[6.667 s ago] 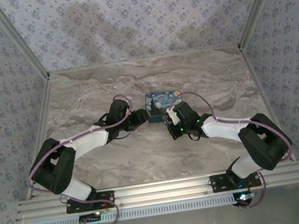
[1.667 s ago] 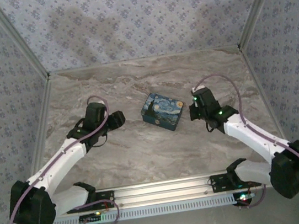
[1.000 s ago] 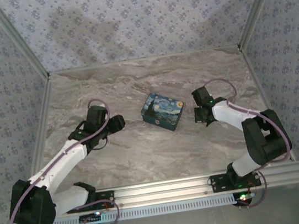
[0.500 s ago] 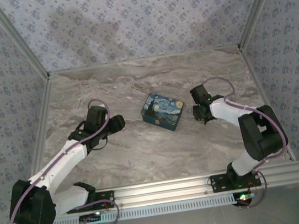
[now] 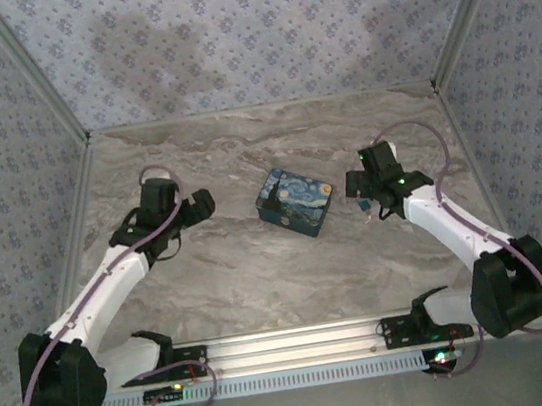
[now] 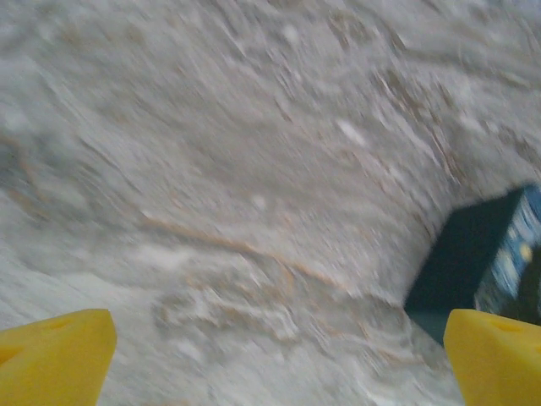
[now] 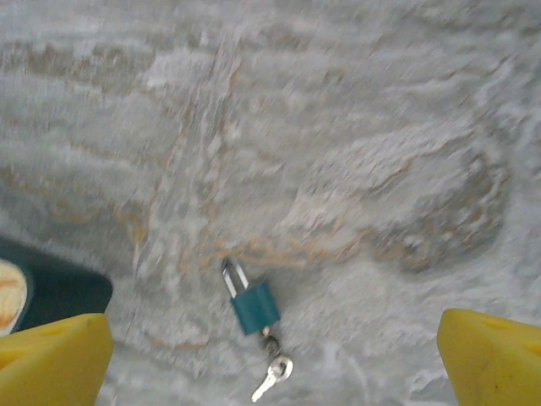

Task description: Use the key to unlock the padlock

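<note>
A small teal padlock (image 7: 252, 306) with a silver shackle lies flat on the marble table (image 7: 355, 127). A key (image 7: 269, 341) sticks in its bottom end, and a second silver key (image 7: 274, 374) hangs from it. My right gripper (image 7: 272, 359) hovers over the padlock, open, its yellow fingertips (image 7: 55, 355) wide apart and nothing between them. From above, the padlock (image 5: 364, 207) sits just under the right gripper (image 5: 358, 193). My left gripper (image 5: 201, 205) is open above bare marble, left of the box.
A dark blue tin box (image 5: 296, 199) with a starry-night lid stands mid-table between the arms; its corner (image 6: 482, 262) appears at the right of the left wrist view. Patterned walls enclose the table (image 5: 243, 146) on three sides.
Both grippers have opened. The right arm has swung out to the right, and the padlock with its key lies free on the table. The left gripper has drawn back up and left.
</note>
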